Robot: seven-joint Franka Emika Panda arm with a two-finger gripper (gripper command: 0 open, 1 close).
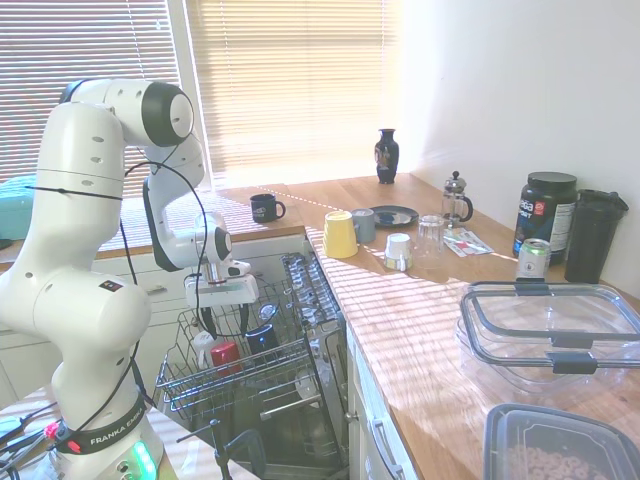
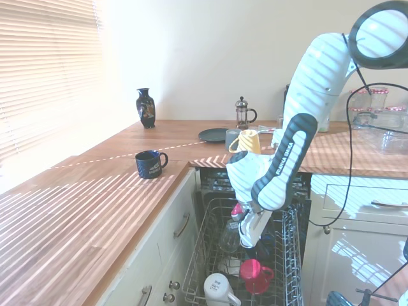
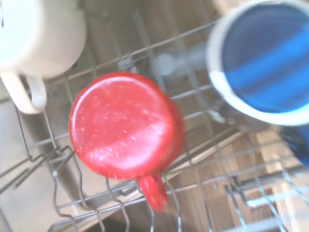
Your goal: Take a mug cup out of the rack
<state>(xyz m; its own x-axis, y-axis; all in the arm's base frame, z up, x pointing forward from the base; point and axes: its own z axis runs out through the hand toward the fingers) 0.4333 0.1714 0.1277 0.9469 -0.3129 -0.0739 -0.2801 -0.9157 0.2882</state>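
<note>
Overall: the arm reaches down into the pulled-out rack point(image 1: 240, 375), gripper point(image 2: 250, 237) hanging above the mugs; judged to be the approach before any grasp
Mug cup: the small red mug cup point(image 3: 126, 125) sits bottom-up in the rack, presumably left that way to drain; the wrist view shows its flat base facing the camera and its handle sticking out sideways over the wires; in the second exterior view it point(image 2: 255, 275) lies just below and slightly ahead of the gripper, not touched
Gripper: its fingers point down at the rack, no mug between them; they are spread wide open
Neighbours: a white mug point(image 3: 34, 38) stands just beside the red one, handle turned toward it; a blue mug point(image 3: 263, 63) sits near on the other side; both crowd the approach, so a descent straight over the red base looks safest
Rack: grey wire basket with upright prongs holding each mug in place; lifting should go straight up so that the handle clears the wires
Counter: a dark navy mug point(image 1: 266, 208) stands on the wooden counter point(image 1: 420, 320), well apart from the rack
</note>
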